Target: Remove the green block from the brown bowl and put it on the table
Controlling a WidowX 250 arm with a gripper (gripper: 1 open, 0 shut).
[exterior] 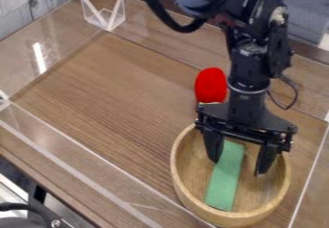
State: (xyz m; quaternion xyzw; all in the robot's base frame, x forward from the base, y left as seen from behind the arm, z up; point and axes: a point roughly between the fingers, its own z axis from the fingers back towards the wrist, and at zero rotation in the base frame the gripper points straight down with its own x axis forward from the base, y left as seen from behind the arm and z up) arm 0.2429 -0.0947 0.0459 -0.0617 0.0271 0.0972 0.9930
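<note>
Green block (229,180) lies in brown bowl (188,190), seemingly between the spread hand (240,155).

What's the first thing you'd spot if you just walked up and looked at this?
Probably the big black robot arm reaching down on the right, its open gripper straddling the green block inside the brown bowl near the table's front right corner. Next is the bright red strawberry-like toy just behind the bowl, vivid against the brown wood-grain table.
</note>
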